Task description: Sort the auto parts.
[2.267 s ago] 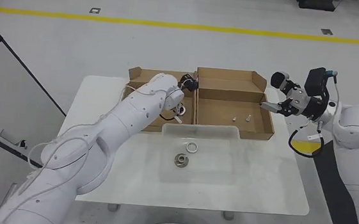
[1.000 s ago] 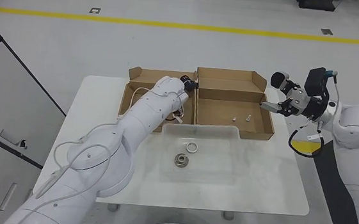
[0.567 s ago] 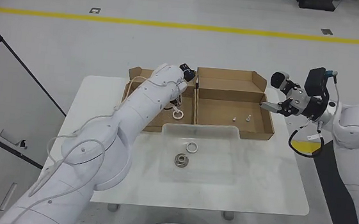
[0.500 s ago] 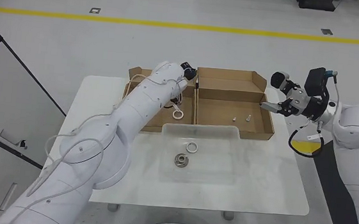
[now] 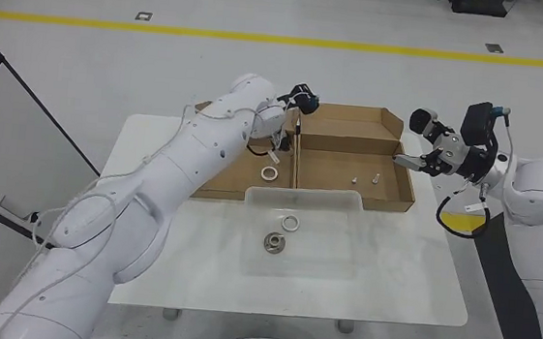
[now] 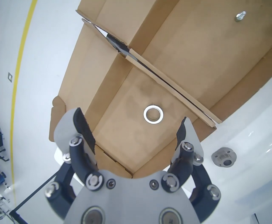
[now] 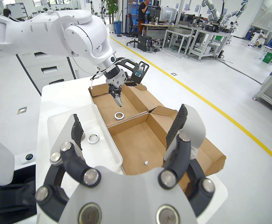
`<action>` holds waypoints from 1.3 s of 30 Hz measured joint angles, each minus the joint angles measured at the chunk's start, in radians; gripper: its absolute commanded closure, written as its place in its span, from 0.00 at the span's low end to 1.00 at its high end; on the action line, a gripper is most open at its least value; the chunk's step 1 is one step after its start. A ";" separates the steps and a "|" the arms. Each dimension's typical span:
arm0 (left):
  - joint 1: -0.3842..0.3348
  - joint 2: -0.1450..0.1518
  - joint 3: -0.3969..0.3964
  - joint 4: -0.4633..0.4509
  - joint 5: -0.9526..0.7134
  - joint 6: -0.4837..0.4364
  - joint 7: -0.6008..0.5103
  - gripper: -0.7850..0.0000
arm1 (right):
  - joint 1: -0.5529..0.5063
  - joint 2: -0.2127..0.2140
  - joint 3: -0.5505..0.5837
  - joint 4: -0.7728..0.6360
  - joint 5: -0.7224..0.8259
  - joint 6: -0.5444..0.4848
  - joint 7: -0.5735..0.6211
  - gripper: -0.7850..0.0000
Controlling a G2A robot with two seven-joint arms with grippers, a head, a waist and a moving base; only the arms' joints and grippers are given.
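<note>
- Your left pincer point(image 6: 131, 121) hangs wide and empty over the left box point(image 5: 228, 171). 1 ring point(image 6: 153, 114) lies flat on that box's floor, so this placing looks done.
- Your right pincer point(image 7: 127, 118) is wide too, holding nothing, by the right box point(image 5: 349, 167).
- Next, probably the near tray point(image 5: 303, 198): 1 ring point(image 5: 290, 223) and 1 flanged hub point(image 5: 273, 241) wait there.

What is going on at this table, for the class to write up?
The robot is sorting metal parts. Its left gripper hangs open and empty over the left cardboard box, where one ring lies. The right gripper, also open, hovers at the right box, which holds two bolts. A second ring and a flanged part wait in the white tray.
</note>
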State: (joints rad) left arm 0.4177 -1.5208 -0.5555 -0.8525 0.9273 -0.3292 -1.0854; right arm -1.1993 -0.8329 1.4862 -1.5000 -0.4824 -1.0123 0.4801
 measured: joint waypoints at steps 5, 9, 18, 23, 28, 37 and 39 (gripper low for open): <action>0.151 0.106 -0.137 -0.302 0.074 -0.023 -0.087 0.00 | 0.000 0.000 0.000 0.000 0.000 0.000 0.000 0.00; 0.286 0.174 -0.257 -0.536 0.120 -0.070 -0.171 0.00 | 0.000 0.000 0.000 0.000 0.000 0.000 0.000 0.00; 0.428 0.244 -0.366 -0.813 0.063 -0.166 -0.240 0.00 | 0.000 0.000 0.000 0.000 0.000 0.000 0.000 0.00; 0.389 0.271 -0.305 -0.843 -0.043 -0.155 -0.251 0.00 | 0.000 0.000 0.000 0.000 0.000 0.000 0.000 0.00; 0.331 0.295 -0.243 -0.851 -0.193 -0.119 -0.287 0.00 | 0.000 0.000 0.000 0.000 0.000 0.000 0.000 0.00; 0.328 0.297 -0.239 -0.853 -0.194 -0.115 -0.290 0.00 | 0.000 0.000 0.000 0.000 0.000 0.000 0.000 0.00; 0.328 0.297 -0.239 -0.853 -0.194 -0.115 -0.290 0.00 | 0.000 0.000 0.000 0.000 0.000 0.000 0.000 0.00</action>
State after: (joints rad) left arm 0.7453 -1.2240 -0.7948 -1.7050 0.7338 -0.4444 -1.3759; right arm -1.1993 -0.8329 1.4862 -1.5000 -0.4824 -1.0123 0.4801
